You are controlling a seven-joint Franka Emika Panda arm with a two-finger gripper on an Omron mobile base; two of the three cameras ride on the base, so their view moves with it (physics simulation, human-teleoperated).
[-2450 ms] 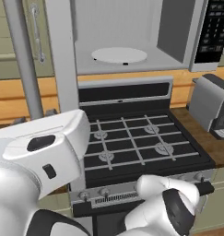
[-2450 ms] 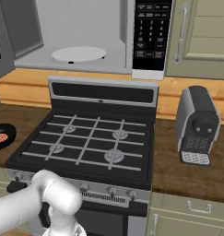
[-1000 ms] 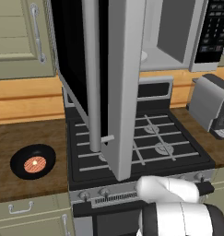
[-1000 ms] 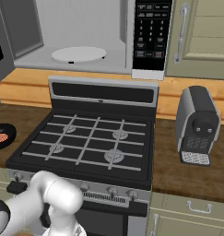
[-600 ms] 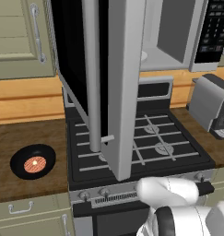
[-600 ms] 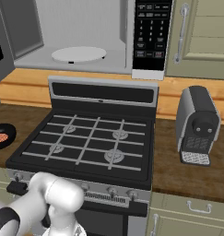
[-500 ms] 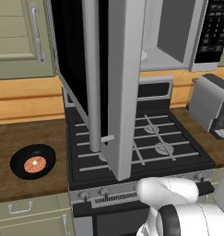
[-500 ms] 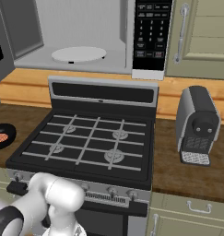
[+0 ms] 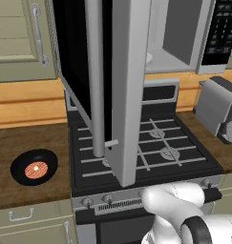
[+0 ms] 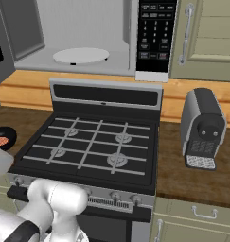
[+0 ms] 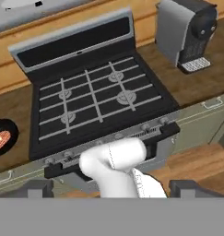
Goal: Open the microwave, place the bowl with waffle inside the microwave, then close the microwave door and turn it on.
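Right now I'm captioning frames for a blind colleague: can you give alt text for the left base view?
The microwave door stands swung wide open over a black gas stove, its grey bar handle toward the camera. On the wooden counter left of the stove sits the black bowl holding the orange-red waffle; a grey appliance stands at right.
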